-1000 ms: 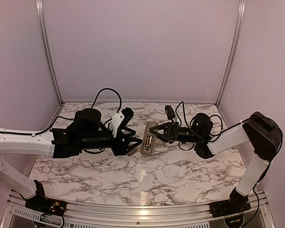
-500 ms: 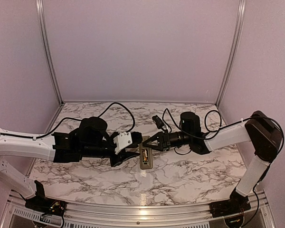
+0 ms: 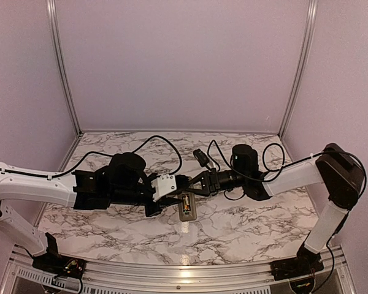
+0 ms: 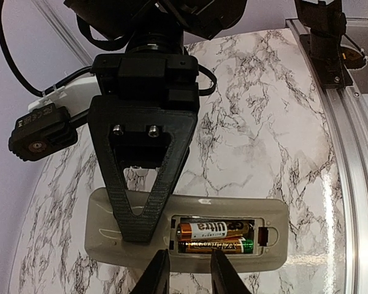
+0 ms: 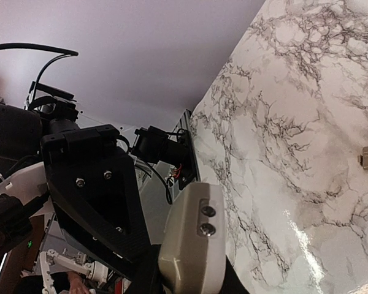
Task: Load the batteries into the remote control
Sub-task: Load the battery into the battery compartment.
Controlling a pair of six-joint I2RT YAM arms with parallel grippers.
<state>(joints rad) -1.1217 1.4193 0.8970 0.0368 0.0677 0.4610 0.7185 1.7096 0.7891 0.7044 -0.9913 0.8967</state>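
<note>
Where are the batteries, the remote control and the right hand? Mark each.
batteries (image 4: 211, 230), left wrist view, upper one's label
remote control (image 4: 98, 236), left wrist view, bare back
right hand (image 4: 138, 229), left wrist view, its fingertips

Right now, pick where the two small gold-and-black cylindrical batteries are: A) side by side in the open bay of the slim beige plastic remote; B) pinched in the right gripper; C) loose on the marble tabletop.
A: the left wrist view shows both batteries seated in the open bay of the remote.

Remote control (image 4: 98, 236) greyish-tan; batteries (image 4: 213, 231) gold-copper; table (image 4: 282, 141) white marble, black veins.
</note>
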